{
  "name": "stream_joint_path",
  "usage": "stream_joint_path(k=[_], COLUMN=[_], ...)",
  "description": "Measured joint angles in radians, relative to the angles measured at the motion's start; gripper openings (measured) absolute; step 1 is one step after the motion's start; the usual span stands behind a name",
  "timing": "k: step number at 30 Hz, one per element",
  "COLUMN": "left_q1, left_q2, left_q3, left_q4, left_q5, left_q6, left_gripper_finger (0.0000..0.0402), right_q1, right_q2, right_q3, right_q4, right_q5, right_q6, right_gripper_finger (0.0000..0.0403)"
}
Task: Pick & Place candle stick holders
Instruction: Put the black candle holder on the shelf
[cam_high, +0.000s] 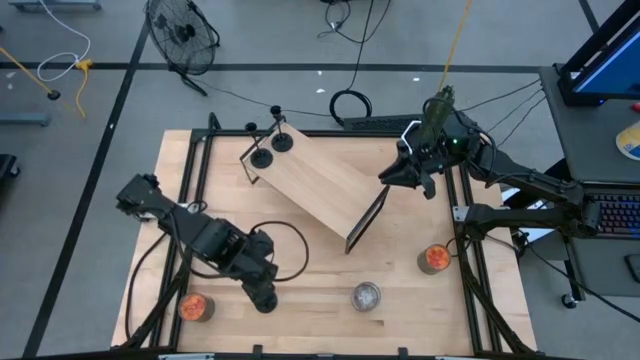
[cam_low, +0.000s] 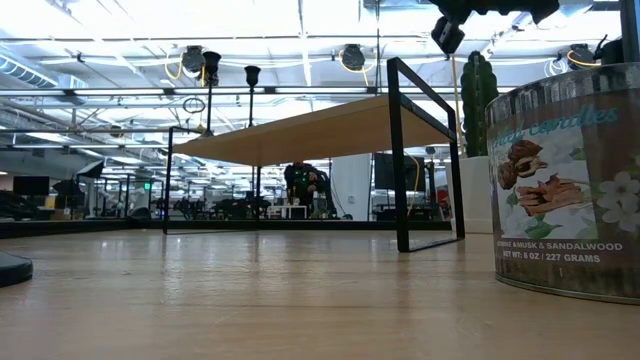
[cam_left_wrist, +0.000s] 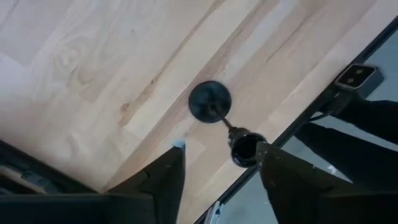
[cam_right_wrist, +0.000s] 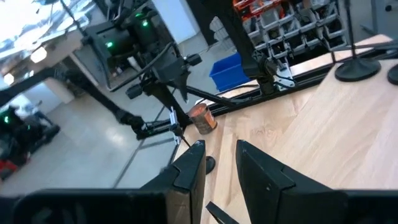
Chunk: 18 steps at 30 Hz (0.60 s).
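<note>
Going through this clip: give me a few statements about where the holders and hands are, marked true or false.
1. Two black holders stand on the wooden shelf. True.
2. The left hand is shut on an orange cup. False: it is open over a third black holder; the orange cup sits apart on the table.
3. The silvery cup sits on the shelf. False: it is on the table.
4. The right hand is open and empty, by the shelf's end. True.
</note>
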<state>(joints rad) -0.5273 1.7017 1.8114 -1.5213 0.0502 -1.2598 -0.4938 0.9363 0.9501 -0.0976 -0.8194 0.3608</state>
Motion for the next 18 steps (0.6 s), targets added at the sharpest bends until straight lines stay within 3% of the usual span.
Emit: stream_joint_path(k=[8, 14, 18], left_q1=[-0.033, -0.054, -0.065], left_q2=[0.035, 0.040, 0.040], left_q3=[-0.001, -0.001, -0.001], left_q4=[0.006, 0.007, 0.008], left_q5=[0.001, 0.002, 0.001], left_q6=[-0.042, -0.108, -0.136], left_gripper_finger=[0.0241, 0.0241, 0.0241], right_q1=[0.000, -0.001, 0.004], right_q2=[-0.002, -0.045, -0.097], right_q3=[0.000, 0.000, -0.023], right_q4=[-0.110, -0.231, -0.239], right_q5=[0.005, 0.320, 0.378], right_q6=[-0.170, -0.255, -0.271], right_gripper_finger=[0.0084, 0.0084, 0.0084])
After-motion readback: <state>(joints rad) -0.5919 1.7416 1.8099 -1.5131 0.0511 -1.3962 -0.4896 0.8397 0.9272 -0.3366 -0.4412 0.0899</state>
